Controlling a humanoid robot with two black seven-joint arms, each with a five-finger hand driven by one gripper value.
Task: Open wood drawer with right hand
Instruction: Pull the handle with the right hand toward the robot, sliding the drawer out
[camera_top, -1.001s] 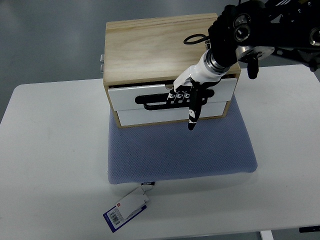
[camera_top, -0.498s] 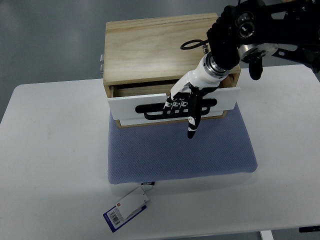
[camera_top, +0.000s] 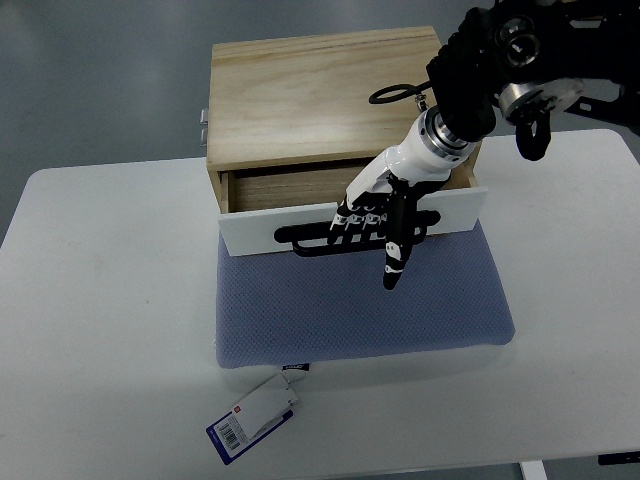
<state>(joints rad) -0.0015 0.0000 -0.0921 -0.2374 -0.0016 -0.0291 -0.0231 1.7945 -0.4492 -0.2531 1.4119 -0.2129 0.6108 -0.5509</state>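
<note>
From my seat I see the wood box (camera_top: 325, 100) standing at the back of the white counter (camera_top: 110, 300), its front edge resting on a blue mesh pad (camera_top: 360, 305) that spreads toward me. The upper drawer (camera_top: 350, 215) is pulled partway out: its white front panel sits clear of the box face, and a strip of the bare wood interior shows behind it on the left side.

The right robot hand (camera_top: 380, 215) reaches in from the upper right, with its black arm housing above the box's right corner and a white wrist section sloping down to the drawer front. Its fingers (camera_top: 358, 220) are curled over the black bar handle (camera_top: 310, 240) that runs across the white panel, gripping it near its right half. One black digit points straight down past the panel's lower edge, over the blue pad, and holds nothing. A thin black cable loops on the box top beside the wrist.

A small metal fitting (camera_top: 203, 128) sticks out of the box's left side. At the pad's near left corner a white and blue tag (camera_top: 255, 415) with a barcode lies flat on the counter.
</note>
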